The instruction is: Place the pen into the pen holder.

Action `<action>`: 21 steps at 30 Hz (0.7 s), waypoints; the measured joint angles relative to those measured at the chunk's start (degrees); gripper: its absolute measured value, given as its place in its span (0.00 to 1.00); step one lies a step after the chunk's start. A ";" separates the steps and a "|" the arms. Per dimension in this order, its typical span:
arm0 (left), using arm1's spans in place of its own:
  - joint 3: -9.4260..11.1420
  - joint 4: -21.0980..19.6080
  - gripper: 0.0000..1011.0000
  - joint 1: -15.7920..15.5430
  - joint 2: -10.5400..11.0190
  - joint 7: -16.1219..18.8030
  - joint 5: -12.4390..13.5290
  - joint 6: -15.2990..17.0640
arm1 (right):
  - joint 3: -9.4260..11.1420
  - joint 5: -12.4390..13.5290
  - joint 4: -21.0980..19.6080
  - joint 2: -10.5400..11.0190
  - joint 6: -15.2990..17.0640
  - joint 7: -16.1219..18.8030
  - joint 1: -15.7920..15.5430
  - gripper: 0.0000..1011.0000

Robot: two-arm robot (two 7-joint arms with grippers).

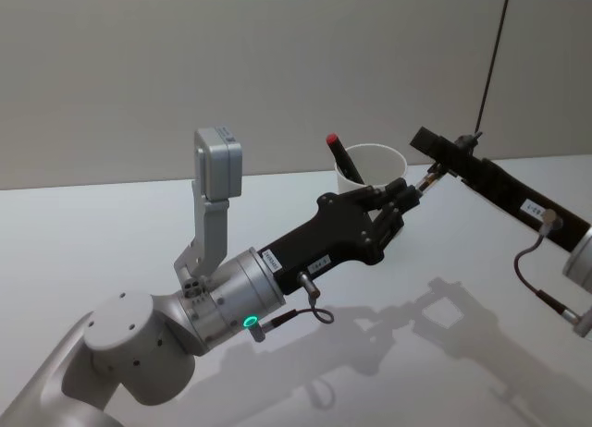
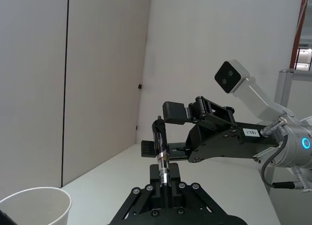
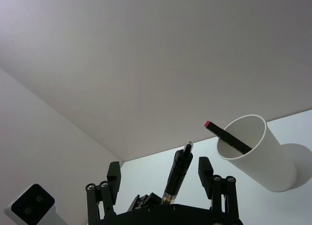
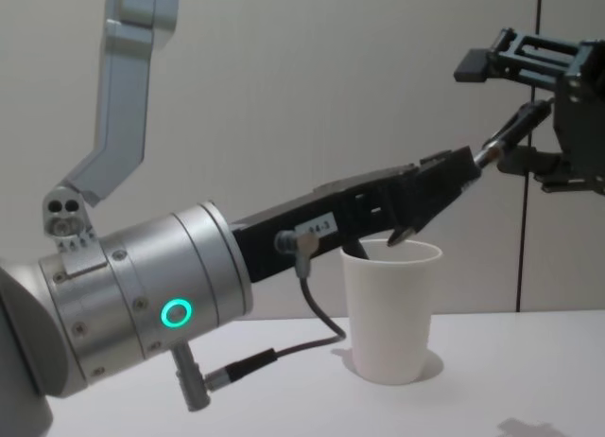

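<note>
The pen (image 2: 161, 157) is off the table (image 1: 111, 224), up in the air just beside and above the rim of the pen holder (image 4: 392, 305), a white paper cup standing upright on the tabletop. The left gripper (image 2: 165, 183) is pinched on its lower barrel, at the silver bands, while the free end reaches up between the fingers of the right gripper (image 2: 163, 130), which are spread wide on either side of the shaft and do not touch it; the right wrist view shows that gap clearly, with a finger well off to each side of the pen. A second pen with a red end (image 1: 338, 154) leans inside the cup already, resting against the rim. The black pen looks light, stiff and slim, with a smooth, probably slick barrel, so a narrow pinch could let it pivot or slide; a hold square across the barrel near the middle or at the banded section should keep it from swinging. It is longer than the cup is tall, so it will likely end up leaning on the rim. The cup seems very light and easy to tip or push, and the other pen takes up part of the opening, so the pen is best lowered tip first into the free side without knocking the wall
</note>
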 joint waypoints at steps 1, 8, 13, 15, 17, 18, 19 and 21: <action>0.00 0.00 0.11 0.00 0.00 0.00 0.00 0.00 | 0.00 0.00 0.00 0.00 0.00 0.00 0.00 0.99; 0.00 0.00 0.11 0.00 0.00 0.00 0.00 0.00 | -0.12 0.02 0.00 0.14 -0.22 0.00 0.04 0.99; 0.00 0.00 0.11 0.00 0.00 0.00 0.00 0.00 | -0.27 0.06 0.04 0.31 -0.48 0.00 0.06 0.99; 0.00 0.00 0.11 0.00 0.00 0.00 0.00 0.00 | -0.34 0.06 0.09 0.42 -0.65 -0.04 0.07 0.99; 0.00 0.00 0.11 0.00 0.00 0.00 0.00 0.00 | -0.40 0.06 0.15 0.49 -0.75 -0.08 0.07 0.99; 0.00 0.00 0.11 0.00 0.00 0.00 0.00 0.00 | -0.45 0.06 0.19 0.57 -0.86 -0.13 0.08 0.99; 0.00 0.00 0.11 0.00 0.00 0.00 0.00 0.00 | -0.48 0.06 0.20 0.59 -0.92 -0.15 0.09 0.99; 0.00 0.00 0.11 0.00 0.00 0.00 0.00 0.00 | -0.54 0.06 0.24 0.67 -1.06 -0.21 0.10 0.99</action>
